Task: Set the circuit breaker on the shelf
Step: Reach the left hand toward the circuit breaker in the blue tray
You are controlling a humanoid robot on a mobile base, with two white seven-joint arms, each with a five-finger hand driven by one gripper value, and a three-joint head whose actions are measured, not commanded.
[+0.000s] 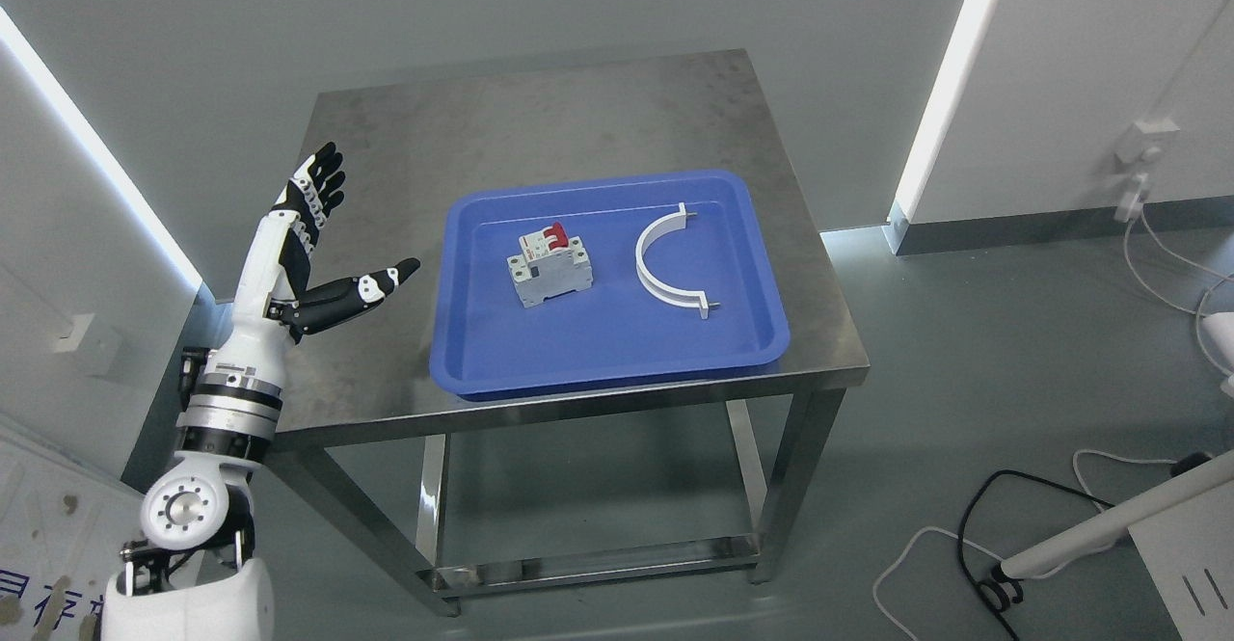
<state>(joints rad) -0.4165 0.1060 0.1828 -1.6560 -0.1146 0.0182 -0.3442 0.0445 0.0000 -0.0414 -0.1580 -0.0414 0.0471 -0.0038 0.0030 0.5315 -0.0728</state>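
Grey floor, grey walls, and a steel surface [578, 120] in front of me, its top dull and smudged. On it sits a blue tray [482, 371], taking up the near right part of the top.

Eyes on the breaker [549, 268]: it lies in the tray, left of the middle, well clear of the rim. Its long axis runs roughly left to right across the tray, tipped a little so the right end sits farther from me than the left. The red levers point up and away from me, toward the tray's far edge. The body is light grey, blocky and stepped, with a white label patch near the levers on the left half.

Beside it, to the right and apart from it, lies a white half-ring clamp [648, 270], its open side facing right, with a small tab at each end.

My left hand [310, 246] is up over the surface's left edge, left of the tray and not touching it. Fingers are spread wide and straight, pointing away from me; the thumb sticks out toward the tray. It holds nothing and touches nothing.

Cables trail on the floor at right.
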